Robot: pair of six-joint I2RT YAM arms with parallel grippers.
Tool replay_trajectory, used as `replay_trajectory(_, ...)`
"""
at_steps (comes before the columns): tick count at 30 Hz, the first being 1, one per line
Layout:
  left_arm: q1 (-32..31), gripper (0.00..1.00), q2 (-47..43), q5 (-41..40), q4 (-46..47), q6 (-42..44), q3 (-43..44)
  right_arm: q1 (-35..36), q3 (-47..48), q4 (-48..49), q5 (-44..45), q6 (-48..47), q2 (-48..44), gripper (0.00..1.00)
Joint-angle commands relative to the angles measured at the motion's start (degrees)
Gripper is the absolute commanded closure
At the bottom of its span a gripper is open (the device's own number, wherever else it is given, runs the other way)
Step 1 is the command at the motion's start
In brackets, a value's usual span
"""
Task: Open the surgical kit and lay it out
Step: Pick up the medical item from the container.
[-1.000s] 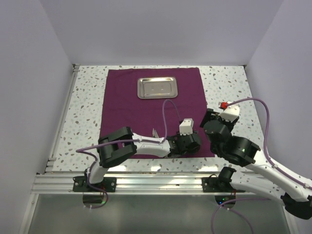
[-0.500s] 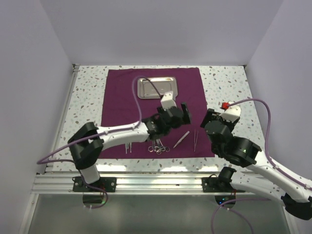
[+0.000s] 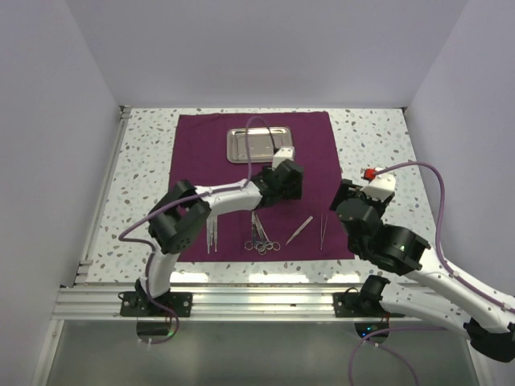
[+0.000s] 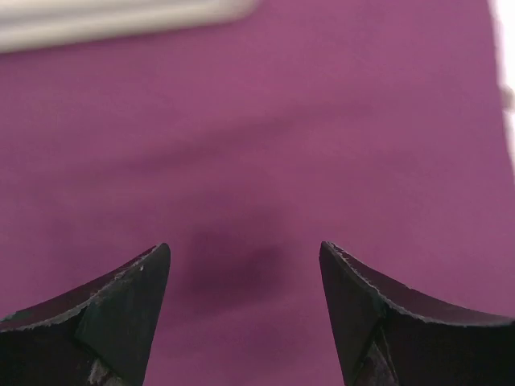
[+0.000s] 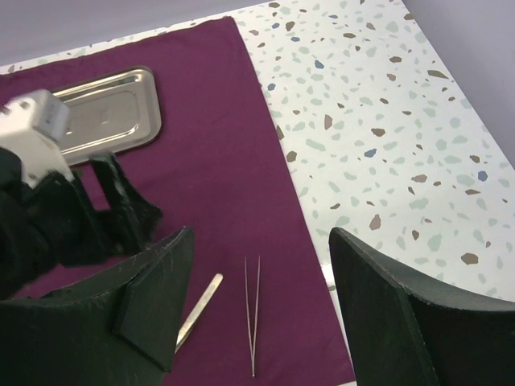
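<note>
From above: my left gripper [image 3: 290, 178] hovers with its jaws apart and nothing in them over the purple cloth wrap [image 3: 193, 169], between the steel tray [image 3: 259, 145] at the far end and the row of instruments along the near edge: probes [image 3: 211, 236], scissors [image 3: 261, 237], a flat silver tool [image 3: 299, 230] and tweezers [image 3: 323, 228]. The cloth lies open and flat, so I judge the step in hand to be arranging the tools. To do it well, I would come down square across one thin tool and close gently, so the fabric does not bunch.

Left wrist: the left gripper [image 4: 243, 249] is spread wide over bare cloth [image 4: 362, 121], with only the tray's blurred rim [image 4: 121, 20] at the far edge. No instrument lies between the fingers; all sit behind this view.

Right wrist: my right gripper [image 5: 261, 237] is also spread and empty, raised above the cloth's right edge beside the speckled table [image 5: 378, 121]. The tweezers [image 5: 253, 314] lie under the gap between its fingers, the flat silver tool [image 5: 201, 310] just left of them, and the tray [image 5: 105, 112] well beyond.
</note>
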Motion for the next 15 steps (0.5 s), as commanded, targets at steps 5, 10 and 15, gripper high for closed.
replay_trajectory(5,14.9,0.22,3.6,-3.7,-3.8,9.4,12.2,-0.1,-0.9,1.9,0.2,0.4,0.5,0.28)
replay_trajectory(10,20.0,0.21,12.7,-4.6,-8.7,12.9,24.4,-0.1,-0.7,2.3,-0.1,-0.1,1.8,0.28)
replay_trajectory(15,23.2,0.21,18.9,-4.6,-11.8,13.5,31.2,-0.1,-0.7,2.5,-0.1,-0.2,2.7,0.28)
